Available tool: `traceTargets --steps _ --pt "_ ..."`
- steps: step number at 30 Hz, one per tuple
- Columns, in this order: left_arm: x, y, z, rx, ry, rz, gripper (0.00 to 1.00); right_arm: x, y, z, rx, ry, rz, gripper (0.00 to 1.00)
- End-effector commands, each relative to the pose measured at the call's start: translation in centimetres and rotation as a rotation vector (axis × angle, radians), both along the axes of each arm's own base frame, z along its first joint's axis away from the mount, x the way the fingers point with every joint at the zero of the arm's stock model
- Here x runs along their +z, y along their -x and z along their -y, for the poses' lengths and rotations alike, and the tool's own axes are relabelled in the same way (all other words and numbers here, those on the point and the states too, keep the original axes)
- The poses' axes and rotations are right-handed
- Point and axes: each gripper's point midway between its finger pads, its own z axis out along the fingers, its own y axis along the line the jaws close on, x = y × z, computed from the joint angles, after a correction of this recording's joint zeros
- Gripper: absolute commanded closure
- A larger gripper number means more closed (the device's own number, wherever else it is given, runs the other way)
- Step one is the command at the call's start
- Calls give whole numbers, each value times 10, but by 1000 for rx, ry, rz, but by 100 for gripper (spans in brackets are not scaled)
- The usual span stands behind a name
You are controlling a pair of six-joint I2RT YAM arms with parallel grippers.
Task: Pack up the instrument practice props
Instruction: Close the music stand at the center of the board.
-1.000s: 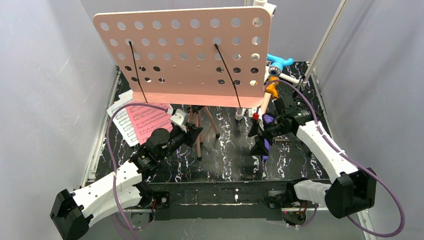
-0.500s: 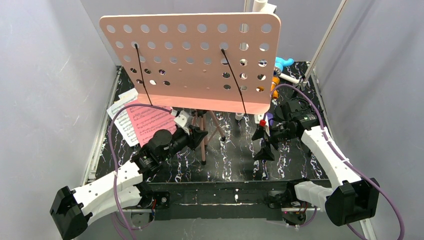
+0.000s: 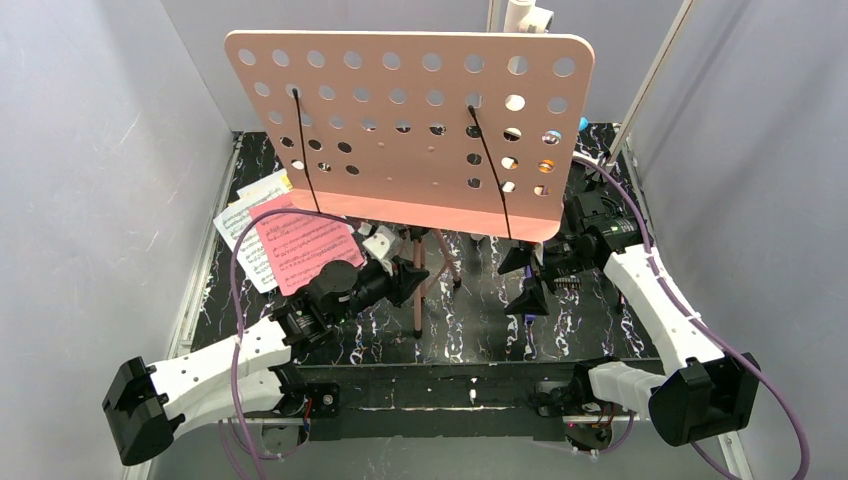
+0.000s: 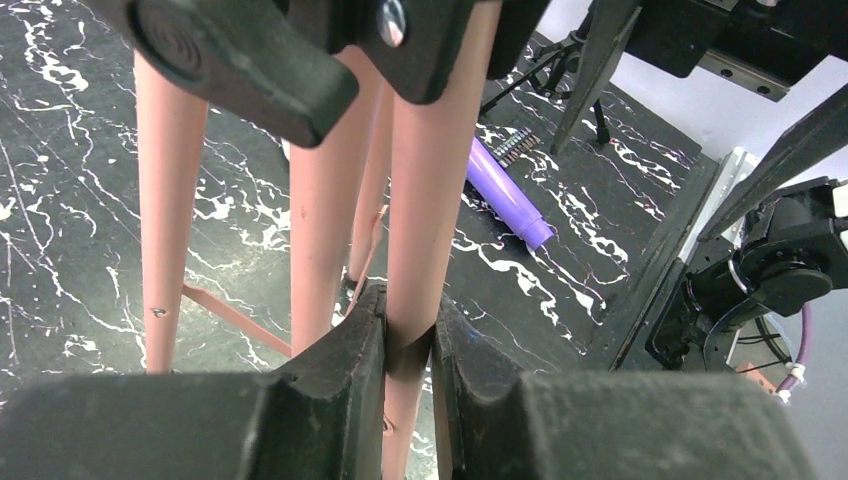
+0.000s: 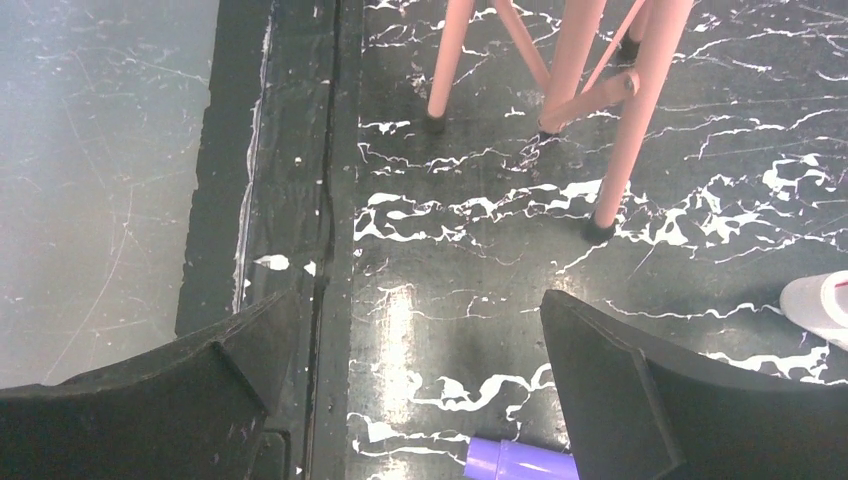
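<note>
top view, holder: the pink sheet-music holder (image 3: 410,130) stands on its folding legs mid-table and leans a bit to one side. The printed music pages (image 3: 250,225) and what looks like the pink folder (image 3: 305,250) lie flat off to its left.
top view, left arm: it's stretched forward from its base, with the left gripper (image 3: 408,275) pinched onto a tripod leg (image 3: 418,300) under the board.
top view, right arm: bent at the elbow and reaching in from the right. The right gripper (image 3: 522,280) is well above the table, just right of the legs, with nothing in it.
left wrist, grip: both fingers are nearly closed and squeeze one pink leg (image 4: 425,200) between them, fairly high up its length. The purple microphone (image 4: 505,190) lies on the table (image 4: 60,200) behind the legs.
left wrist, tip: I'd go slow here. That tall board looks top-heavy, so a pinch on a single leg could let it swing or tip.
right wrist, jaws: spread as wide as they go and empty, pointing down at the marbled top. The leg feet (image 5: 598,228) are ahead of them and the mic's end (image 5: 520,462) sits right between the fingers.
right wrist, tip: I'd bring this hand onto the stand to steady it before folding the legs, and watch that nothing knocks the mic.
</note>
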Motion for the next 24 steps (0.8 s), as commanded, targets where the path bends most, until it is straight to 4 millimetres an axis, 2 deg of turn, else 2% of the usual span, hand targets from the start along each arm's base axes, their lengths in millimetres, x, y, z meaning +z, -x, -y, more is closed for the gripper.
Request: traceTargets --steps 1,13,18,24 --pt "52 18 25 -87 156 15 100 22 -2 -7 17 -65 7 0" --pt "57 25 43 -104 141 32 100 14 -13 -7 -26 -48 12 0" --pt "68 29 40 -102 149 75 100 23 -14 -11 -15 -79 13 0" --pt "68 34 39 -114 153 75 100 41 -26 -19 5 -123 27 0"
